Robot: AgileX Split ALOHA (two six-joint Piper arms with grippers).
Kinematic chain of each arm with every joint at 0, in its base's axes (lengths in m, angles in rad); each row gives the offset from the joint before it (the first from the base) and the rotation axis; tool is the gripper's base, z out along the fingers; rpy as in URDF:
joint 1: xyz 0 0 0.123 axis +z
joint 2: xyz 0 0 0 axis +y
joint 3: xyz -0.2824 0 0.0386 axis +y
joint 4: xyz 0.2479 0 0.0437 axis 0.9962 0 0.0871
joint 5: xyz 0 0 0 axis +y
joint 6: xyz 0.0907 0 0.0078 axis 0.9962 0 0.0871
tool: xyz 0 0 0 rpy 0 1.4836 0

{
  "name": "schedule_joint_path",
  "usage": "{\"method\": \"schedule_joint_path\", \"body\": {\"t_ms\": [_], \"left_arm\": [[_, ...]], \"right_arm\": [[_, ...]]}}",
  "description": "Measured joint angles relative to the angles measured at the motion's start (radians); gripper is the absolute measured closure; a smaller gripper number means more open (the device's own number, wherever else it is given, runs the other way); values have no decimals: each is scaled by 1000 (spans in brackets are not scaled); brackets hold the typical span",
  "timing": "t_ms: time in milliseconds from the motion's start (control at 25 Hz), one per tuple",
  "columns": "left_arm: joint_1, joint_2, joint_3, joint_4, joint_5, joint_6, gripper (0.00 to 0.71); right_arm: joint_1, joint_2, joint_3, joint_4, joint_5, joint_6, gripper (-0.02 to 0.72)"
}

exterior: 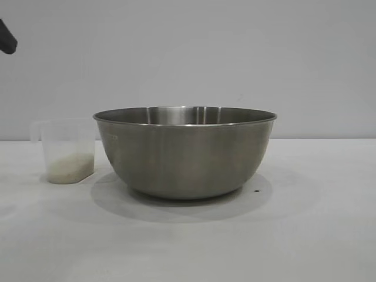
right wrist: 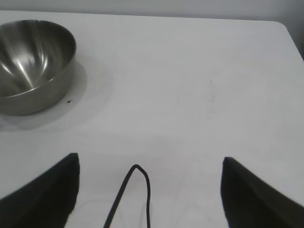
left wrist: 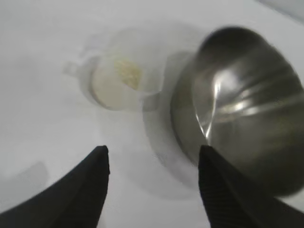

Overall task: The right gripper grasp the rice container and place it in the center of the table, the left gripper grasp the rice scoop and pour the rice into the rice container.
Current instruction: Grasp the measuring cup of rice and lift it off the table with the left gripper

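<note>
A: What lies nearest on the flat white surface (exterior: 317,235)?

B: Bare tabletop at the front. Behind it stands the large round stainless-steel bowl (exterior: 185,151), upright, about mid-surface, empty as far as the wrist views show, with a tiny dark speck (exterior: 256,190) just beside its base.

A: And the scoop?

B: The small translucent plastic measuring cup (exterior: 66,151) stands upright just beside the bowl, on the left arm's side, not touching it. A low heap of white rice grains (exterior: 70,168) sits in its bottom.

A: The claws?

B: The left claw (left wrist: 153,156), black with two pointed fingers, hangs above the surface with its fingers well apart and nothing between them; cup and bowl lie beyond its tips. In the outside view only a dark bit of arm (exterior: 7,39) shows at the upper left edge.

A: The other?

B: The right claw (right wrist: 149,164), black as well, is spread wide and empty over bare surface, well apart from the bowl. A thin black cable (right wrist: 137,190) loops between its fingers.
</note>
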Motion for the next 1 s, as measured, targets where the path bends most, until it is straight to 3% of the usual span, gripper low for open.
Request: {"method": "schedule_joint_path", "body": {"t_ms": [200, 320, 640, 840, 880, 920, 1000], "left_arm": [[0, 89, 0, 219, -50, 11, 296], [0, 131, 0, 243, -135, 11, 296], [0, 217, 0, 185, -672, 24, 296], [0, 284, 0, 229, -941, 184, 296], [0, 293, 0, 236, -978, 243, 360], [0, 300, 0, 249, -1003, 270, 354], [0, 302, 0, 330, -1033, 314, 463]], "right_arm": [[0, 0, 0, 0, 0, 0, 158], [0, 0, 0, 0, 0, 0, 158], [0, 0, 0, 0, 0, 0, 158], [0, 0, 0, 0, 0, 0, 158], [0, 0, 0, 0, 0, 0, 158], [0, 0, 0, 0, 0, 0, 158], [0, 0, 0, 0, 0, 0, 158]]}}
